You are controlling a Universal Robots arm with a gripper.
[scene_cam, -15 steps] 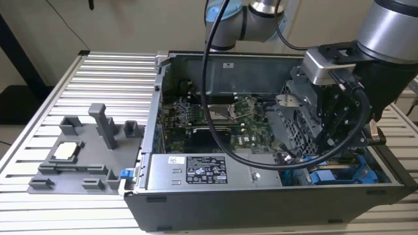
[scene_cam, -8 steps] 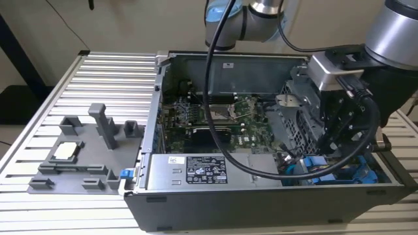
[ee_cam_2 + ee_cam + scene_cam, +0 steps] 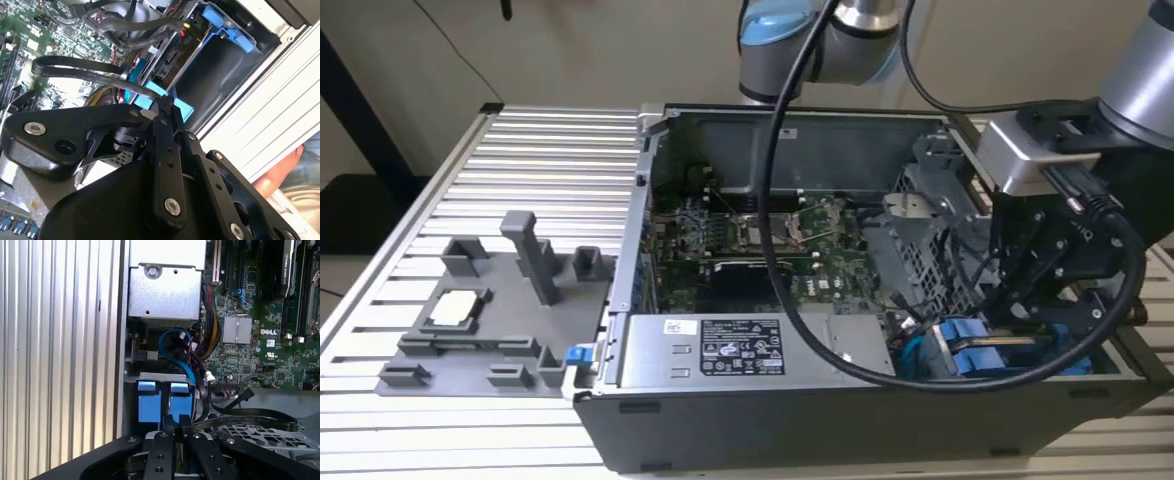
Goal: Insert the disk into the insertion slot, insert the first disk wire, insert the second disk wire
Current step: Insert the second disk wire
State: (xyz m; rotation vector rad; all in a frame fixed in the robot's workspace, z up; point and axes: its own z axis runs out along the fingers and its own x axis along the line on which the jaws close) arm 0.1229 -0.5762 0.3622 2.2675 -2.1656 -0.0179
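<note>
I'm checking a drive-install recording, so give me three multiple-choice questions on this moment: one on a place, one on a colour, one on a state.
1. What is the gripper nearest to?
A. the grey parts tray on the table
B. the blue carrier frames in the case's corner
C. the rear wall of the case

2. What colour are the carrier frames?
A. red
B. yellow
C. blue

3. How does the computer case stand?
A. open, with the motherboard showing
B. shut by a side panel
C. tipped over on the floor

Answers:
1 B: in the first wrist view the gripper sits right by the blue carrier frames.
2 C: they are bright blue in both wrist views.
3 A: in the exterior view the computer case lies open on the table, with the motherboard exposed.
</note>
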